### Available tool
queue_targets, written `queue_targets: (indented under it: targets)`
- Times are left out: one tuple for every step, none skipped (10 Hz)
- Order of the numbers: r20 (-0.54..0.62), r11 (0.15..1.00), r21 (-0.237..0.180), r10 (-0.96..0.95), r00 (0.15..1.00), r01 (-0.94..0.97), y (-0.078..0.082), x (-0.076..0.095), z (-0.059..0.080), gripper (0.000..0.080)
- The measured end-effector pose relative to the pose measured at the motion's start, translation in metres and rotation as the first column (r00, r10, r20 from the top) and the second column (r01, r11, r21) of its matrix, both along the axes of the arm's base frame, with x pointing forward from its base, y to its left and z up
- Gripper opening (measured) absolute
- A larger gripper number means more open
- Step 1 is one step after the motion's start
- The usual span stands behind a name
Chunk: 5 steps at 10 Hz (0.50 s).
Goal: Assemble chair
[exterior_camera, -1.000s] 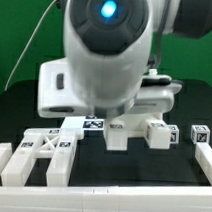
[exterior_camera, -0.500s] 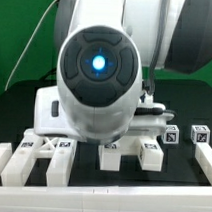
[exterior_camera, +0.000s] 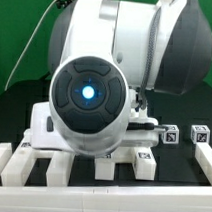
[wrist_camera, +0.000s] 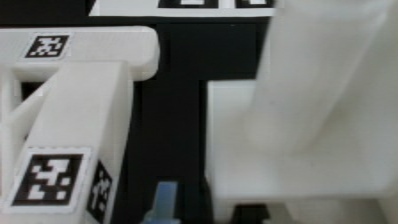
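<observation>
The chair is still loose white parts. In the exterior view, white blocks (exterior_camera: 109, 166) lie in a row along the front, and two small tagged cubes (exterior_camera: 171, 135) stand at the exterior view's right. The arm's big white body (exterior_camera: 90, 93) hides the gripper and most of the parts there. In the wrist view, a white framed piece with square tags (wrist_camera: 71, 110) lies beside a tall plain white block (wrist_camera: 311, 130), with a dark gap between them. My gripper (wrist_camera: 208, 208) hangs shut over that gap at the block's edge. Only its fingertips (wrist_camera: 167, 200) show, and I hold the white two-legged part.
A white border rail (exterior_camera: 205, 161) runs along the exterior view's right and front edges. Another white part (wrist_camera: 187, 5) with its tags shows beyond the parts in the wrist view. Black tabletop (exterior_camera: 181, 182) lies between the blocks and the rail.
The arm has swung lower and closer to the exterior camera. It now covers the tagged parts in the middle that showed a second ago. The jaws have stayed shut.
</observation>
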State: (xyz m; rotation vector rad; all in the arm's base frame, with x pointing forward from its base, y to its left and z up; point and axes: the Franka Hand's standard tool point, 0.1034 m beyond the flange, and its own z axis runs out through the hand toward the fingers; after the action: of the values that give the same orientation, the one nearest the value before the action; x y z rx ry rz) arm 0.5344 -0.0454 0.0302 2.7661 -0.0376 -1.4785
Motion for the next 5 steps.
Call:
queue_targets:
  targets:
    - [0.000,1.000,-0.001,-0.001,1.000,0.001,0.0001,-0.0001,-0.0002,0.0035]
    - [0.000,1.000,-0.002,-0.001,1.000,0.001,0.0004,-0.0001,-0.0002,0.0035]
    - [0.000,1.000,-0.001,0.000,1.000,0.000,0.0012,0.0001,0.0000,0.0035]
    - [0.000,1.000,-0.001,0.000,1.000,0.000,0.0014,0.0002,0.0002,0.0035]
    - [0.001,1.000,0.000,0.000,1.000,0.000,0.0012,0.0003,0.0003,0.0035]
